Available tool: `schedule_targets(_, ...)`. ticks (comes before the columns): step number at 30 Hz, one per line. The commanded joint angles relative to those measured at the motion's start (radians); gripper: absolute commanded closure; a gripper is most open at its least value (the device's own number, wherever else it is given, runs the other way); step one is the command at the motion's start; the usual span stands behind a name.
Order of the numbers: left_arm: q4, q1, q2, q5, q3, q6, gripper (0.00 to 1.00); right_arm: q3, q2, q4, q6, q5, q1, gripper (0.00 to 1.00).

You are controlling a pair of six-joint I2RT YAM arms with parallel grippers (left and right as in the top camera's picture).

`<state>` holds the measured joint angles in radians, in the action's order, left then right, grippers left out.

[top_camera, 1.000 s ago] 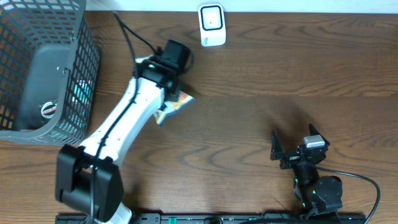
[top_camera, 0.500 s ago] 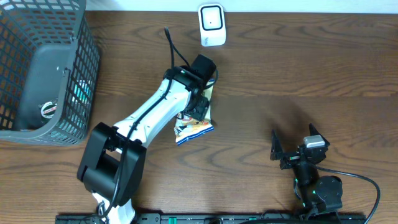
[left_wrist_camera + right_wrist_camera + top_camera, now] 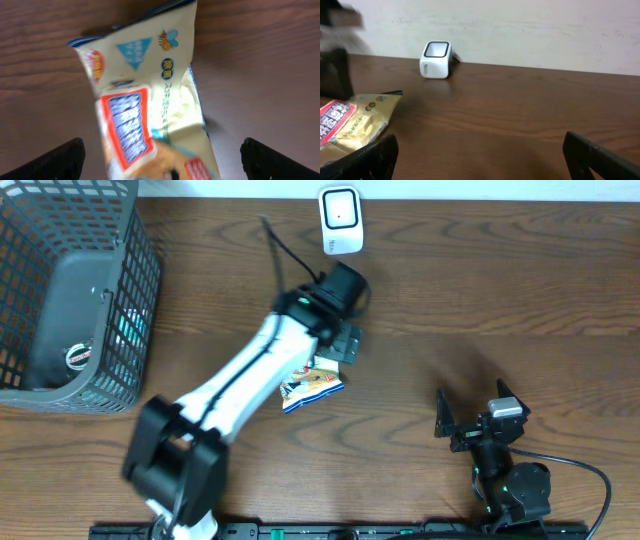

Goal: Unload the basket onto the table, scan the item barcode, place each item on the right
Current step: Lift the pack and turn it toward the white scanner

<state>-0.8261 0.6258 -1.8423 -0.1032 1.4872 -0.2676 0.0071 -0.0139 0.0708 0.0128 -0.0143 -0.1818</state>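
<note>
No wording can be read anywhere. The snack packet [image 3: 145, 100] on the table [image 3: 500, 300] carries a red panel [image 3: 125, 125] of white characters, too blurred to make out, plus a blue triangle [image 3: 134, 51], a round red badge [image 3: 95, 62] and a bee drawing [image 3: 169, 39]. Inside the basket [image 3: 135, 270] at the table's left edge, a round label [image 3: 78, 357] is too small to read.

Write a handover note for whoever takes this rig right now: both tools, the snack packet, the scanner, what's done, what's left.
Left tool: open over the snack packet, not gripping it.
Right tool: open, empty, parked near its own base.
Snack packet: flat on the table, apart from the barcode scanner at the far edge.
Done: packet lies outside the wire basket.
Left: grasp it, present its barcode to the scanner.
</note>
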Motion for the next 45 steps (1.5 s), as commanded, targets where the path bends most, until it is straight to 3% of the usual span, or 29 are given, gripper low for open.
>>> schedule_targets(1, 0.048, 0.053, -0.108, -0.183, -0.018, -0.100, 0.02, -0.002, 0.003, 0.004, -0.010, 0.006, 0.011, 0.01)
schedule_targets(7, 0.126, 0.092, -0.229, -0.341, -0.018, -0.239, 0.02, -0.002, 0.003, 0.005, -0.010, 0.006, 0.011, 0.01)
schedule_targets(16, 0.120, 0.093, -0.360, -0.384, -0.018, -0.243, 0.02, -0.002, 0.003, 0.004, -0.010, 0.006, 0.011, 0.01)
schedule_targets(20, 0.105, 0.093, -0.380, -0.340, -0.018, -0.243, 0.34, -0.002, 0.003, 0.004, -0.010, 0.006, 0.011, 0.01)
schedule_targets(24, 0.105, 0.093, -0.380, -0.272, -0.018, -0.243, 0.59, -0.002, 0.003, 0.004, -0.010, 0.006, 0.011, 0.01)
schedule_targets(27, 0.097, 0.093, -0.378, -0.234, -0.016, -0.234, 0.93, -0.002, 0.003, 0.004, -0.010, 0.006, 0.011, 0.01)
schedule_targets(33, -0.005, 0.093, -0.301, -0.216, 0.062, -0.235, 0.93, -0.002, 0.003, 0.004, -0.010, 0.006, 0.011, 0.01)
schedule_targets(37, -0.024, 0.080, -0.171, -0.018, 0.128, -0.186, 0.93, -0.002, 0.003, 0.004, -0.010, 0.006, 0.011, 0.01)
schedule_targets(44, 0.169, -0.019, 0.031, 0.599, 0.130, -0.187, 0.93, -0.002, 0.003, 0.004, -0.010, 0.006, 0.011, 0.01)
schedule_targets(45, 0.211, -0.060, 0.040, 0.750, 0.130, -0.219, 0.93, -0.002, 0.003, 0.004, -0.010, 0.006, 0.011, 0.01)
